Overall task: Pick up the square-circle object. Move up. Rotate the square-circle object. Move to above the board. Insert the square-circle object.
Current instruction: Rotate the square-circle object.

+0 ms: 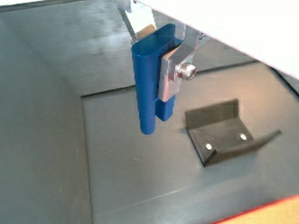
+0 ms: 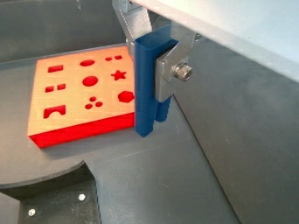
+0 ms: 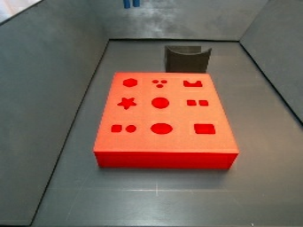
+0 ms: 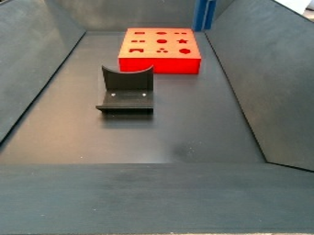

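- The floor [image 4: 172, 138] of the dark grey bin carries everything; sloped grey walls rise from it on all sides.
- The board [image 3: 164, 119], a flat red-orange block with nine cut-outs in a three-by-three grid, lies flat on the floor. In a side view [image 4: 161, 50] it sits toward the far end, close to the far wall; in a wrist view [image 2: 84, 94] its star, circles and square notches show from above.
- The fixture [image 4: 127, 89], a dark U-shaped bracket on a base plate, stands on the floor apart from the board, with bare floor between them. It also shows in a side view [image 3: 186, 58] beyond the board's far edge, and in a wrist view [image 1: 222, 129] with two pale screws in its plate.
- The gripper [image 1: 162, 66] hangs high above the floor, its silver finger plates clamped on the square-circle object.
- The square-circle object [image 1: 149, 86], a slim blue peg, hangs upright between the fingers, its lower end clear of the floor. In a wrist view [image 2: 149, 86] it hangs just beside the board's edge. In a side view a blue bit [image 4: 207, 11] shows at the top edge, above the board's far corner.
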